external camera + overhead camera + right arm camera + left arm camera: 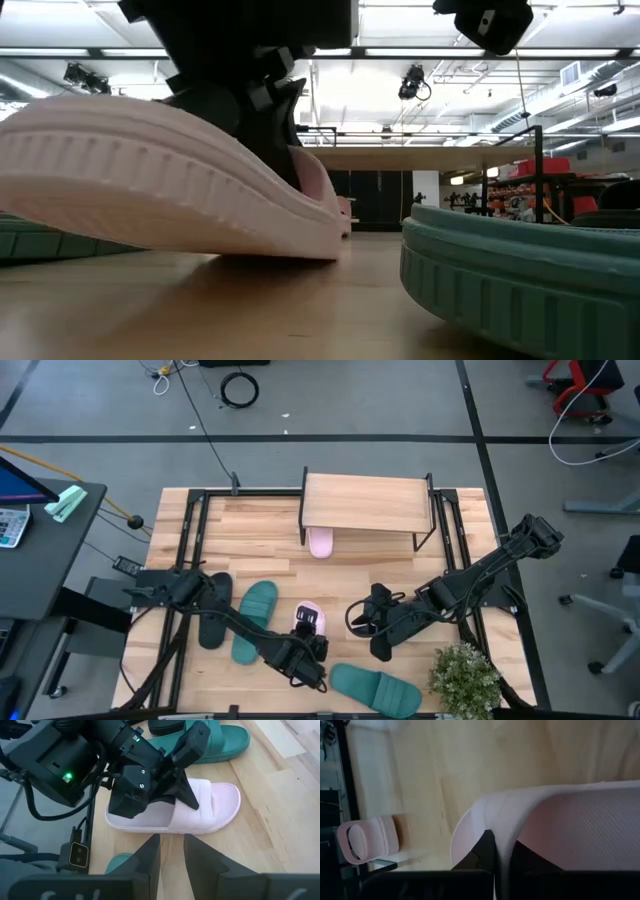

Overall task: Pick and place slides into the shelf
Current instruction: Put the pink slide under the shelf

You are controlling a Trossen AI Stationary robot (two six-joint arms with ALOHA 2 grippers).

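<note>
Left gripper (175, 782): clamped on the pale pink slide (200, 810) in the middle of the near half of the table (250, 525), one finger under the wide strap and one over it, as the right wrist view shows.
Grip detail: the left wrist view looks along the dark fingers (482, 852) with the pink strap pinched between them.
Held slide: one end is tilted up off the wood in the low view while the other end touches or nearly touches the tabletop.
Right gripper (352, 620): just beside the held slide on its right, pointing at it; fingers (150, 852) a little apart and holding nothing.
Second pink slide (320, 543): already under the shelf (365, 503), at its left end, toe poking out toward the arms.
Shelf: at the far middle of the table, the rest of the space under its plank looks free.
Teal slides: one (253, 620) partly under the left arm, one (375, 687) at the near edge by the potted plant (463, 678).
Black slide (213, 622): beside the left teal one; the other black one I cannot find.
Risk, slip: the grip is on soft strap only, so the slide could swing or twist out while carried.
Risk, collision: the right gripper sits close; lifting toward the shelf could brush it.
Risk, placement: a drooping end could catch the shelf's black frame or nudge the parked pink slide.
</note>
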